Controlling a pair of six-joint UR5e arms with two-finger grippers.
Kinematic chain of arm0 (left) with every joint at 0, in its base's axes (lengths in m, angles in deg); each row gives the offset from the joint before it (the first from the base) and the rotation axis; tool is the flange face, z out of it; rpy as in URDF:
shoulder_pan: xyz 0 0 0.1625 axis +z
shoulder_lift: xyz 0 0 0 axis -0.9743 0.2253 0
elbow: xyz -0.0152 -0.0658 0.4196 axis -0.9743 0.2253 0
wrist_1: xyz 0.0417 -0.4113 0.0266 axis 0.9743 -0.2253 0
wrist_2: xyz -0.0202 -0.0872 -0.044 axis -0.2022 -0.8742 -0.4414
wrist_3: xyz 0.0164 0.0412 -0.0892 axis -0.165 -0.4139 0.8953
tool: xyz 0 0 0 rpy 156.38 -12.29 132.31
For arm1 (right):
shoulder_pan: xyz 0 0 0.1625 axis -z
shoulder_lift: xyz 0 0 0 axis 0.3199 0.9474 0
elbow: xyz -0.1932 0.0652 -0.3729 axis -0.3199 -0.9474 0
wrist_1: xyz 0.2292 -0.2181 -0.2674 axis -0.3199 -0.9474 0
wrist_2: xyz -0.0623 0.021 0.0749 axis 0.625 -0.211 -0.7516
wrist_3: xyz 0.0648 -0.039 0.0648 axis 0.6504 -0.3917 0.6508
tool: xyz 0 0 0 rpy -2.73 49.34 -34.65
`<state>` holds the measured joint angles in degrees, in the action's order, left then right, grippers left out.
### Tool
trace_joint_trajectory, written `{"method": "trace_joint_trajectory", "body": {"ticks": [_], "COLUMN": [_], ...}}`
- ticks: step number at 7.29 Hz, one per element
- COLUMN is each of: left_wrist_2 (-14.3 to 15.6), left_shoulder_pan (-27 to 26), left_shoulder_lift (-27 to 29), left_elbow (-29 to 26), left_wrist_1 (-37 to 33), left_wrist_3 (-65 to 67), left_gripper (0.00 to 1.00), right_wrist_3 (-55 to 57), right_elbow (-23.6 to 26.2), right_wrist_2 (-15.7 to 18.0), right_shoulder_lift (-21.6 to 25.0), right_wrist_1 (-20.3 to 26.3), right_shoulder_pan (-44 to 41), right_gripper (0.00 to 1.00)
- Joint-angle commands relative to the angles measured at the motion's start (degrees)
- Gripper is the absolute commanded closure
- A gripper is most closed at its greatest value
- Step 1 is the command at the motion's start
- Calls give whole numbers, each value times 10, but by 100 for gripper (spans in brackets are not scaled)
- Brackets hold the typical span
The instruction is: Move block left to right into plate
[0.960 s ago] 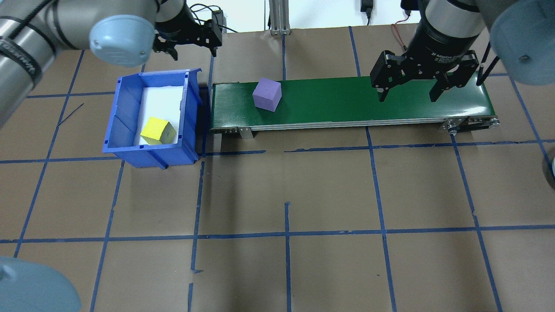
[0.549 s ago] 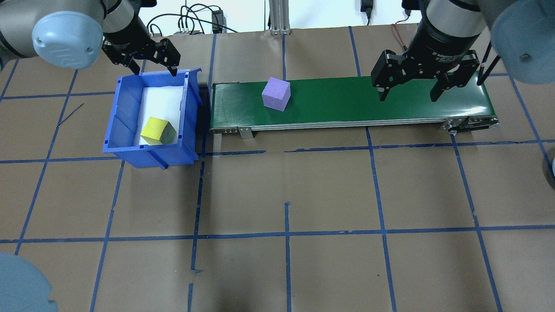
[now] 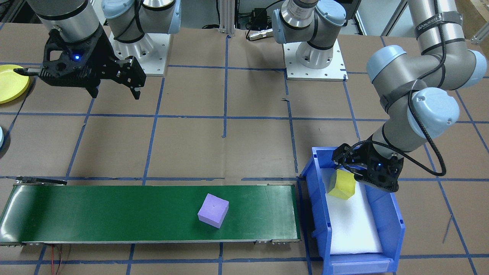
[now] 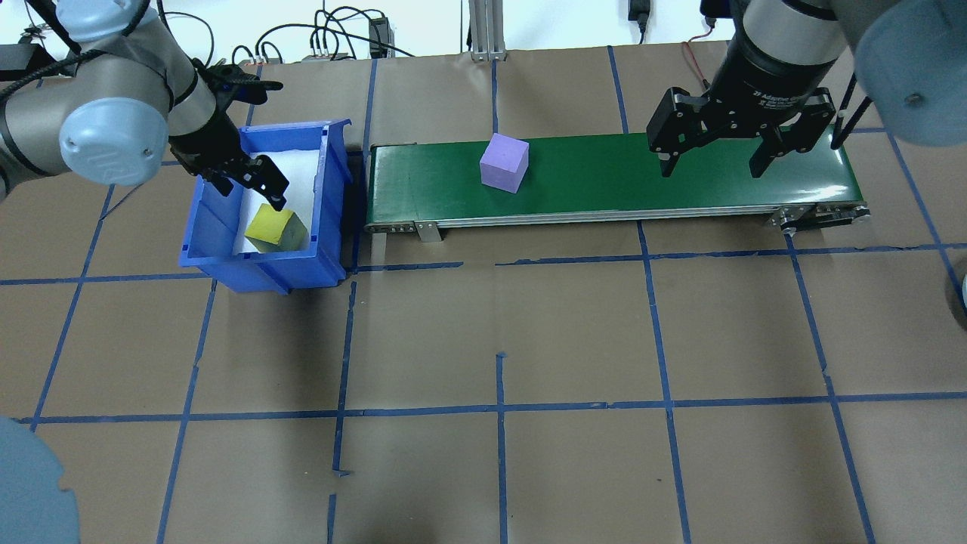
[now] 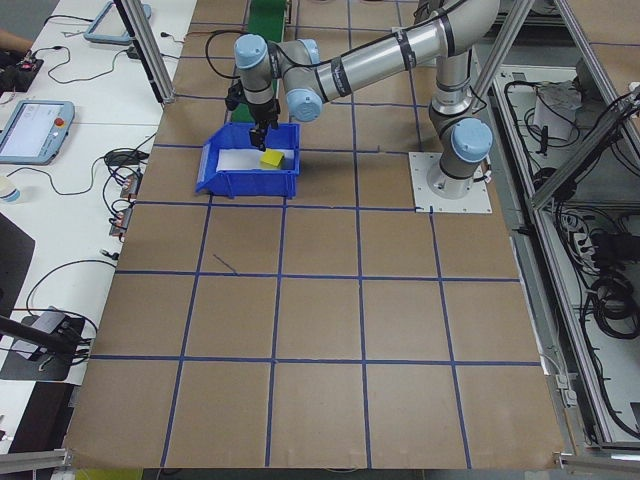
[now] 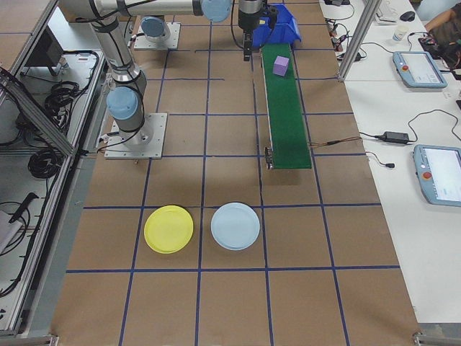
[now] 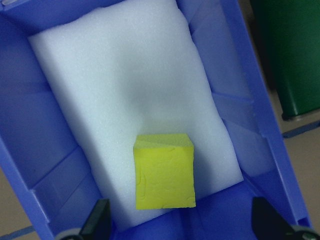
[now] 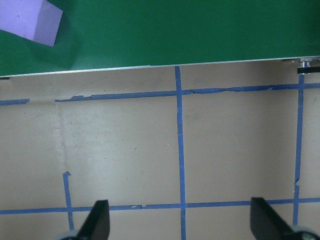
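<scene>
- While the left gripper (image 4: 253, 181) hangs over the blue bin (image 4: 332, 219), jaws spread, holding nothing, the yellow block (image 4: 275, 229) sits on white foam at its 6 o'clock.
- Right gripper (image 4: 710, 155): wide apart, empty, above the table beside the green conveyor (image 4: 604, 189).
- Purple block (image 4: 505, 163) on the belt.
- Yellow plate (image 6: 168, 229) well apart, beside the pale blue plate (image 6: 235, 225).

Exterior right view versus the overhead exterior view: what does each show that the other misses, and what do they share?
Only the exterior right view shows the yellow plate and the pale blue plate, side by side on the table short of the belt's near end.

Only the overhead view clearly shows the yellow block inside the blue bin, with the open left gripper above it.

Both show the purple block on the green belt and the right gripper, open above the table beside the belt.
</scene>
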<state>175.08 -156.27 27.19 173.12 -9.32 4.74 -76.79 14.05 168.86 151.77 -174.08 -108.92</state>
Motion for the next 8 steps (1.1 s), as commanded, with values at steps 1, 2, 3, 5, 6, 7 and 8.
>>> {"method": "trace_joint_trajectory", "body": {"ticks": [1,2,3,5,6,7,8], "left_wrist_2": [3,1,-1,3,4,0,-4], "left_shoulder_pan": [2,2,2,2,2,2,1], "left_shoulder_lift": [27,51,70,76,73,64,58], "left_elbow": [46,47,45,44,35,27,-15], "left_wrist_1": [88,99,112,121,118,123,116], "left_wrist_3": [-6,-6,-6,-3,7,70,118], "left_gripper": [0,0,0,23,46,50,50], "right_wrist_3": [0,0,0,0,0,0,0], "right_elbow": [0,0,0,-1,-1,-1,-1], "right_wrist_2": [-1,-1,0,0,0,0,0], "right_shoulder_lift": [0,0,0,1,1,1,1], "right_wrist_1": [0,0,0,0,0,1,0], "right_shoulder_pan": [0,0,0,0,0,0,0], "right_gripper": [0,0,0,0,0,0,0]}}
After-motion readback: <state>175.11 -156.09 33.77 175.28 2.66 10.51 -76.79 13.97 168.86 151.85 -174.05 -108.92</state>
